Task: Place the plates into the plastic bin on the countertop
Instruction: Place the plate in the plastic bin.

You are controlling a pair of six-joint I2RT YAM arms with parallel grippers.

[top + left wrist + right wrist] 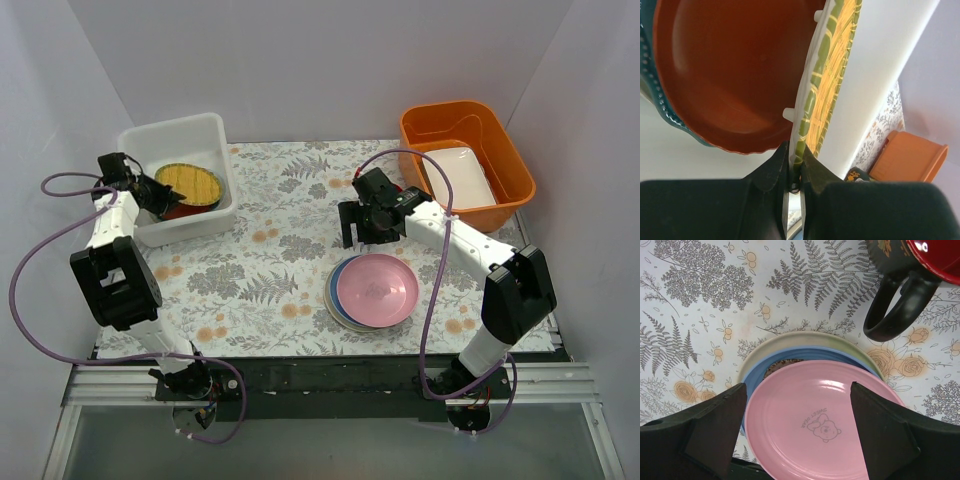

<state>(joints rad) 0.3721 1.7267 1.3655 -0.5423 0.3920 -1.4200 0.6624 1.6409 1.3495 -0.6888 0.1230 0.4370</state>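
My left gripper [158, 195] is shut on the rim of the straw-yellow plate [188, 182] and holds it inside the white plastic bin [215, 130], over a red plate [178, 210]. In the left wrist view the straw plate [827, 75] stands edge-on between my fingers [796, 167], beside the red plate [735, 70] and a teal plate [651, 65]. My right gripper [365, 225] is open above a stack with the pink plate [377, 289] on top. In the right wrist view the pink plate [825, 425] lies on a light blue plate [762, 377] and a pale yellow-green one [790, 337].
An orange tub [480, 130] at the back right holds a white rectangular dish [462, 175]. A dark mug with a red inside [910, 285] stands just behind the plate stack. The flowered cloth [290, 200] covers the countertop between bin and stack.
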